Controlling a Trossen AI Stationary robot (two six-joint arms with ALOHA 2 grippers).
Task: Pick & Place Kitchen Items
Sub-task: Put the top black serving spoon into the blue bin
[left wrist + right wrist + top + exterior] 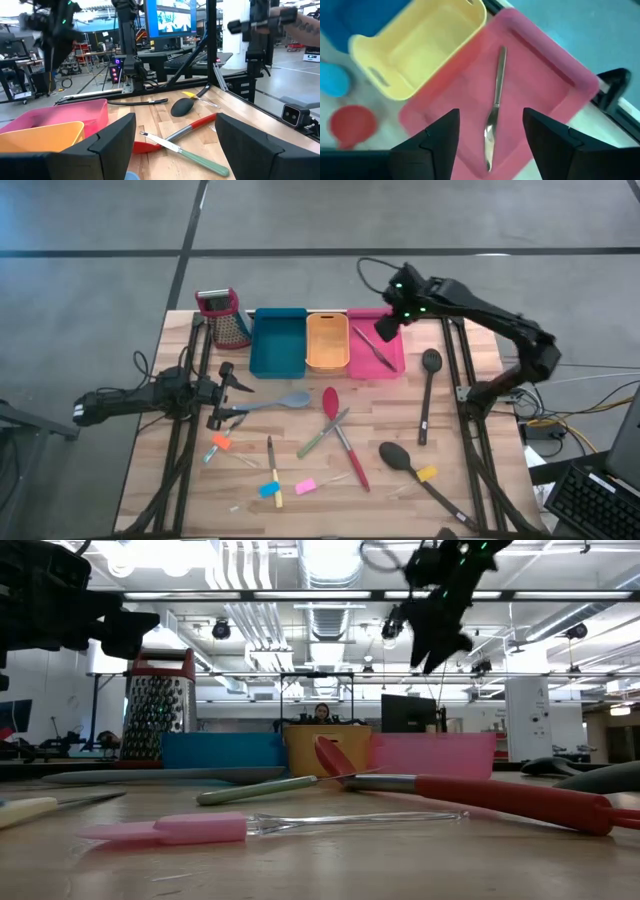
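- Right tool [489,132] hangs released above the pink bin [394,363], fingers apart, nothing in them; the metal utensil [494,107] lies inside that bin.
- Left tool [175,145] waits spread and empty over the table [455,445].
- Next I'd lift straight up before reaching for the black spoon [428,392].
- What kind of utensil it is, I can't tell.
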